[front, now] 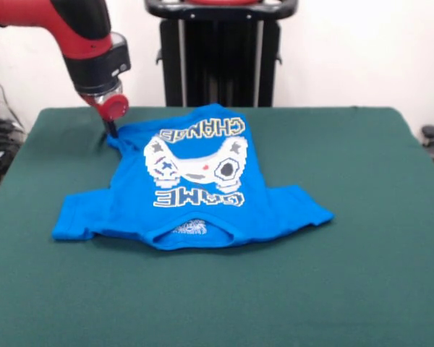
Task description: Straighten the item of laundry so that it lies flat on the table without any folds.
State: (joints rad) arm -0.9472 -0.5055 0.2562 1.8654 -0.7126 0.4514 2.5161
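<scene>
small bright blue short-sleeved cotton t-shirt (195, 184) lies near the middle of the large desk (362, 217), which is topped in dark green felt-like cloth. the collar faces the camera side and the hem lies toward the black pedestal (220, 54).

print: white-grey pixel game controller, "game" lettering, yellow-edged text at the hem end.

red and black arm comes down at the shirt's far hem corner, on the picture's left. gripper (112, 130) sits just at that corner. it is clenched on cloth.

shirt mostly flat. both sleeves spread out. the hem end looks narrower than the shoulders, with its corner bunched or tucked under the gripper. slight ripple along the collar edge.

judgement: step in hand is drawing that hem corner outward. best done low, pulling away from the shirt's centre, slowly, so the felt's drag holds the rest. thin knit will stretch and skew the print if tugged hard.
</scene>
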